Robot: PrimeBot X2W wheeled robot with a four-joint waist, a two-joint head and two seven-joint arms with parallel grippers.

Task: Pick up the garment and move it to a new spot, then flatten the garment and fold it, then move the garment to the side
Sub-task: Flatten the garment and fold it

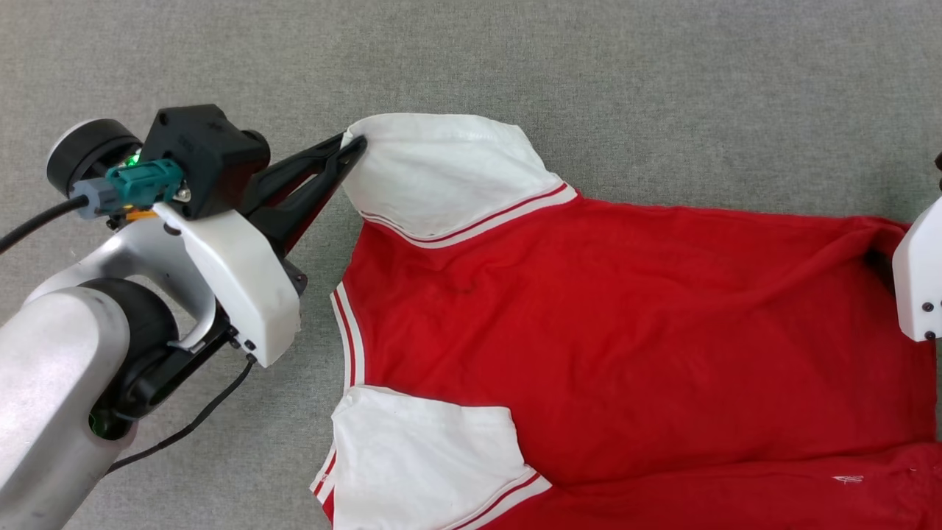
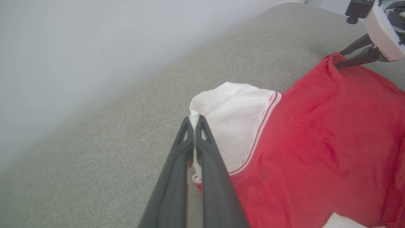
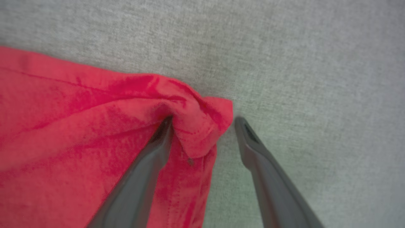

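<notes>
The garment (image 1: 625,331) lies spread on a grey cloth surface, a red shirt with white sleeves and red-white striped trim. My left gripper (image 1: 355,146) is shut on the outer edge of the far white sleeve (image 1: 441,173). The left wrist view shows its fingertips (image 2: 193,118) pinching that white cloth. At the other end, my right gripper (image 3: 204,123) stands open, its two fingers straddling the bunched red hem corner (image 3: 202,126). One finger (image 3: 158,139) rests on the red cloth, the other (image 3: 250,139) on the bare surface. The right gripper (image 2: 339,59) also appears at that corner from the left wrist.
The grey cloth surface (image 1: 221,44) runs out on all sides of the shirt. A pale wall (image 2: 79,47) rises along its far edge. The right arm's white housing (image 1: 918,272) covers part of the hem at the right edge. The near sleeve (image 1: 419,456) lies flat.
</notes>
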